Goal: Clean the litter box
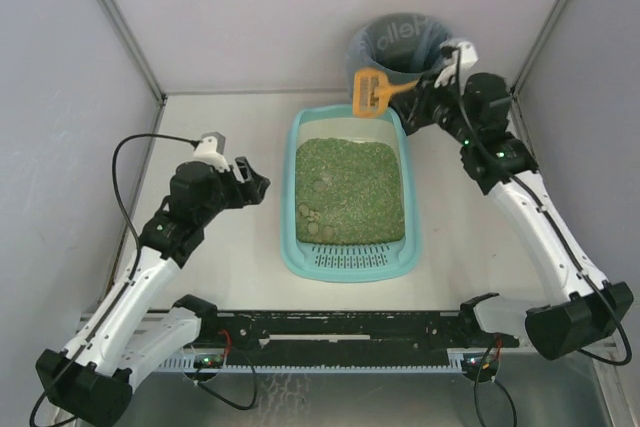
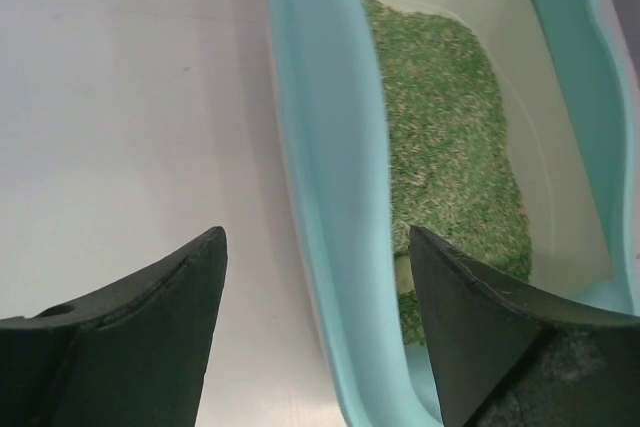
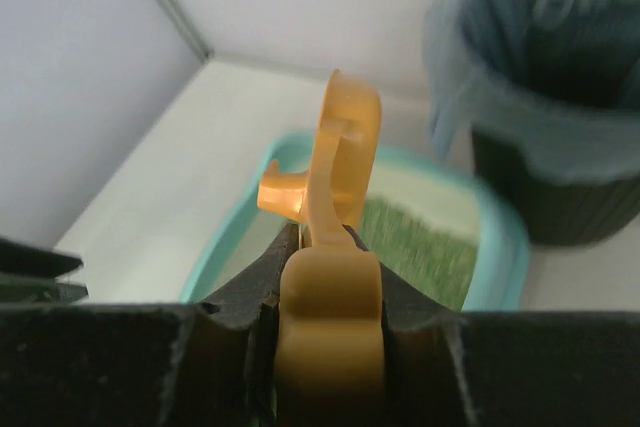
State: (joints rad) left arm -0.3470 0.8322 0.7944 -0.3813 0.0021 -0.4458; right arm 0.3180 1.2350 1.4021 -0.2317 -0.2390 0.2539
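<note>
1. The litter box (image 1: 289,197) lies mid-worktop with its long axis running near to far and its grille ledge toward the near edge. Green litter (image 1: 352,182) covers its floor, with pale round clumps (image 1: 311,215) at the near-left of the bed.
2. Your right gripper (image 1: 425,97) is clamped on the handle of the orange scoop (image 1: 373,93). It holds the scoop aloft over the box's far end, beside the bin (image 1: 362,47) against the far wall. This is judged a carrying position between tray and bin.
3. Your left gripper (image 1: 258,187) is spread wide and empty, near the box's left wall and apart from it. It is likely placed to steady the tray.
4. Not determinable:
   - whether the scoop head carries anything, since it is edge-on and blurred in the right wrist view;
   - what the bin contains.
</note>
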